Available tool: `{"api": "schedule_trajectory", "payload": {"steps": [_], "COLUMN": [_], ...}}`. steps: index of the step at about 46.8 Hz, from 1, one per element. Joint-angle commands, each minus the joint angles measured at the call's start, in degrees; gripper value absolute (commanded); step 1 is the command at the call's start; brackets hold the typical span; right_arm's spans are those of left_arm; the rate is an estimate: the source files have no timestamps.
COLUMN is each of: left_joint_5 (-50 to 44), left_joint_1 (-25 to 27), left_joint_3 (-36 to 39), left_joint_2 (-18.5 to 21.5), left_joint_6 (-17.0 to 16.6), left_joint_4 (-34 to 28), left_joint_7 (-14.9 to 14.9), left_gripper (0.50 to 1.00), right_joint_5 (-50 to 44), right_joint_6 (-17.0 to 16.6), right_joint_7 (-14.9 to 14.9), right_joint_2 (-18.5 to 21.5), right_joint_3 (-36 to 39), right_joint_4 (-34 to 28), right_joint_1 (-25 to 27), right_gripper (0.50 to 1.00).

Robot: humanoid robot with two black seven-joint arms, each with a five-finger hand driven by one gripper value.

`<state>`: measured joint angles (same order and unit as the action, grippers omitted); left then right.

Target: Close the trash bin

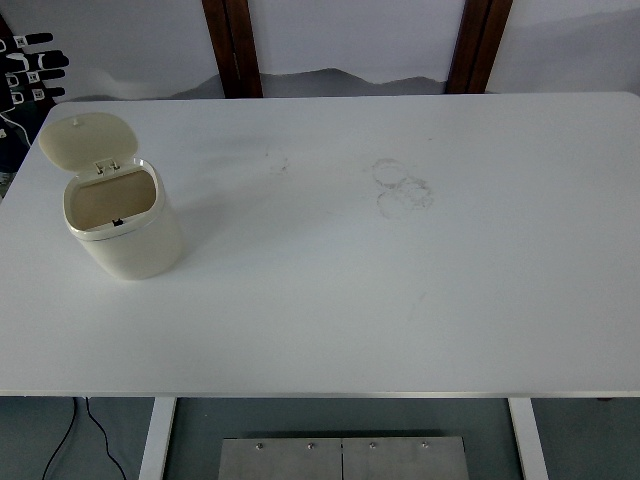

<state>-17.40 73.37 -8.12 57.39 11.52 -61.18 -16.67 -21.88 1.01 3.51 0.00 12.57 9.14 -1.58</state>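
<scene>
A small cream trash bin [125, 235] stands on the white table [400, 300] at its left side. Its round lid [87, 138] is flipped up and leans back on the hinge, so the brownish inside shows. My left hand [32, 66] enters at the upper left corner, beyond the table's far left edge and above and behind the lid. Its black fingers [40, 40] carry white markers; they are spread, point to the right and hold nothing. There is a gap between the hand and the lid.
Faint grey ring marks [402, 186] stain the table's middle. Two dark wooden posts [232, 45] stand behind the far edge. A cable [60, 440] hangs below the table's near left corner.
</scene>
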Motion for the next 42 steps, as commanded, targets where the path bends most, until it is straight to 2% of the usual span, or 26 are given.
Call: {"api": "schedule_trajectory", "payload": {"steps": [1,8,12,22,29,42], "left_joint_5": [-0.09,-0.09,-0.09,-0.01,-0.09,-0.09], "left_joint_1": [-0.07,0.45,1.42,6.60,9.15,9.51], "left_joint_3": [0.83,1.53,3.28,10.23,12.25,13.92], "left_joint_2": [-0.17,0.00,0.18,0.53,0.53,0.44], "left_joint_6": [-0.09,-0.62,-0.62,-0.62,-0.53,-0.97], "left_joint_4": [-0.35,-2.54,-2.98,-3.07,-3.25,-7.29], "left_joint_7": [-0.20,-0.73,-2.31,-3.10,-4.15,-4.60], "left_gripper": [1.000,1.000,1.000,1.000,1.000,1.000], "right_joint_5": [0.00,0.00,0.00,0.00,0.00,0.00], "right_joint_6": [-0.04,-0.04,0.05,-0.04,-0.04,-0.04], "right_joint_7": [0.01,0.01,0.01,0.01,0.01,0.01], "right_joint_2": [0.00,0.00,0.00,0.00,0.00,0.00], "right_joint_3": [0.00,0.00,0.00,0.00,0.00,0.00], "right_joint_4": [0.00,0.00,0.08,0.00,0.09,0.09], "right_joint_1": [0.00,0.00,0.00,0.00,0.00,0.00], "right_gripper": [0.995,0.995,0.995,0.995,0.995,0.995]}}
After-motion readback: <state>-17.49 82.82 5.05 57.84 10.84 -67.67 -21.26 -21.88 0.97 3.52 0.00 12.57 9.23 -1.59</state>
